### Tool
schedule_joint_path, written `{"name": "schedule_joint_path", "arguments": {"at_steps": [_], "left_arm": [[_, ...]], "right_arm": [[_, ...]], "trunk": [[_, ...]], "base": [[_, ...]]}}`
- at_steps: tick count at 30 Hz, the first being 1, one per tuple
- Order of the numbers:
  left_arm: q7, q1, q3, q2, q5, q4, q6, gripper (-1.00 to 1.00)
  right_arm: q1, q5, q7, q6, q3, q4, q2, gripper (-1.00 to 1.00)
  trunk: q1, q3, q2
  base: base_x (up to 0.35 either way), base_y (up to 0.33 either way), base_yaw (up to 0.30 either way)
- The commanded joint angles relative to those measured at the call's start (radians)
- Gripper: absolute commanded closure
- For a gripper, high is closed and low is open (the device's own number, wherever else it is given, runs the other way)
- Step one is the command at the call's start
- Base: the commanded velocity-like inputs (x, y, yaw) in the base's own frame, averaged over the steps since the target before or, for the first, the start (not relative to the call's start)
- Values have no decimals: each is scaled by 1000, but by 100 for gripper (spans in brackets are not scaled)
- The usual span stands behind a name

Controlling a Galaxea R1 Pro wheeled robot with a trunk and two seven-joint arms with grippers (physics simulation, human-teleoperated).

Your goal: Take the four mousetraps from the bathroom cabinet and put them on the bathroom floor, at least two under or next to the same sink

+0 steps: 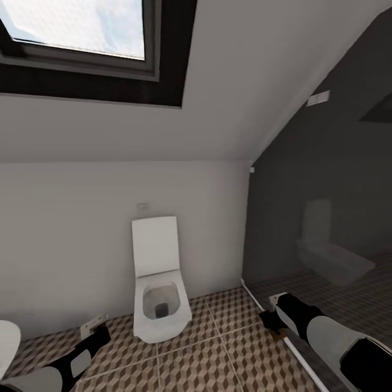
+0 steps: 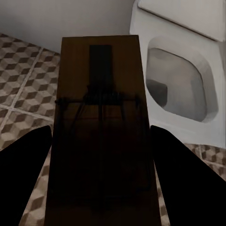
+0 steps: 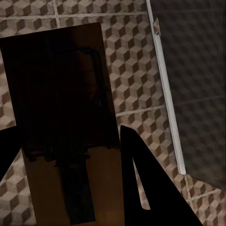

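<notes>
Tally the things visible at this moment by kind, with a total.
Mousetraps: 2, one in the left gripper at, one in the right gripper at
Toilets: 1
Skylight windows: 1
Total: 4

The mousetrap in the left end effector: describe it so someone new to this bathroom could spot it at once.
Start at the white toilet against the back wall, lid up. On the cube-patterned floor to its left, the left end effector holds a mousetrap: a flat brown wooden board with a dark metal bar and spring. The other mousetrap sits in the right end effector, by the dark glass wall.
</notes>
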Motion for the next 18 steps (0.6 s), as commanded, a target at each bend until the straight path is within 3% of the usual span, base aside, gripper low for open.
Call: {"name": "schedule_joint_path", "arguments": {"at_steps": [1, 18], "left_arm": [[-5, -1, -8, 0, 10, 2, -3, 100], [-2, -1, -7, 2, 14, 3, -3, 100]], "right_arm": [[0, -8, -1, 5, 7, -3, -1, 100], [0, -7, 0, 4, 7, -3, -1, 100]], "trunk": [[0, -1, -1], [0, -1, -1]], "base": [[0, -285, 121], [0, -285, 249]]}}
